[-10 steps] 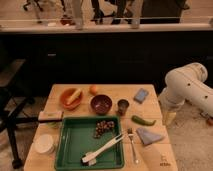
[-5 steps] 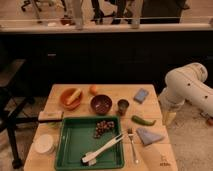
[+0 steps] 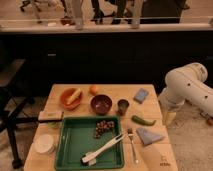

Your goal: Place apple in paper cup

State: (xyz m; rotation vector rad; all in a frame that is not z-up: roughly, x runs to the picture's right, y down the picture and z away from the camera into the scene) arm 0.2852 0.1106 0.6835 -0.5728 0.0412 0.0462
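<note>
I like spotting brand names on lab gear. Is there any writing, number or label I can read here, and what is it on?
Nothing readable.
A dark mark on the table, at its near right corner: too blurred to read.
The claw, hanging beside the table's right edge, shows no lettering.

Dark counter front (image 3: 100, 55), speckled floor (image 3: 192, 145), perhaps chairs (image 3: 102, 7) behind.

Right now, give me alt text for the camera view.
A white robot arm hangs its jaws beside the right edge of the wooden table, away from the round orange fruit and brown cup behind a green tray.
</note>
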